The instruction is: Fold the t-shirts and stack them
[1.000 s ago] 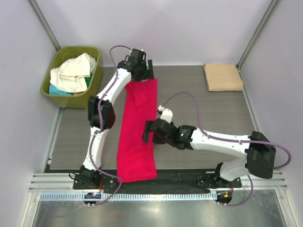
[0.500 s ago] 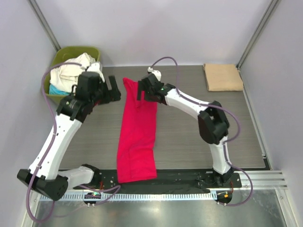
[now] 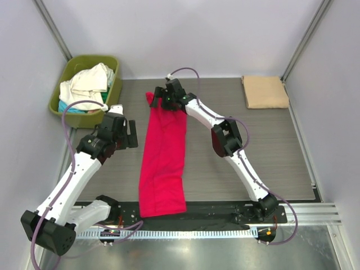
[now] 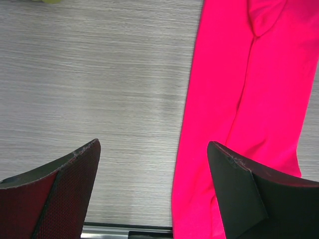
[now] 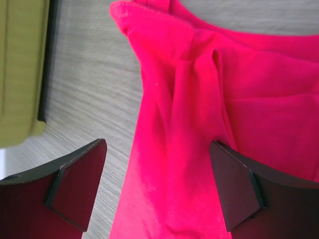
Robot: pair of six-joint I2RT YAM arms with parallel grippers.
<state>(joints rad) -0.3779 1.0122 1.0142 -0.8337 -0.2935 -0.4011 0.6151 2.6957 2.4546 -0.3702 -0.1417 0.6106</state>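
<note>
The crimson-red t-shirt [image 3: 163,160] lies as a long narrow strip from the table's far middle to the near edge. My right gripper [image 3: 160,97] hovers open over its far end; in the right wrist view the bunched red cloth [image 5: 199,114] lies between and below the spread fingertips [image 5: 75,184], with nothing gripped. My left gripper [image 3: 131,134] is open and empty over bare table just left of the strip; the red shirt's edge [image 4: 244,99] shows under its right finger [image 4: 249,199]. A folded tan-beige t-shirt [image 3: 264,91] lies at the far right.
An olive-green tub [image 3: 70,67] at the far left corner holds cream-white shirts [image 3: 87,84] and some teal cloth [image 3: 68,107]. Its wall shows in the right wrist view [image 5: 20,64]. A black strip and metal rail [image 3: 225,211] run along the near edge.
My left gripper drew back from the shirt's far end to the table left of the strip. My right gripper swung from the shirt's middle to its far end.
</note>
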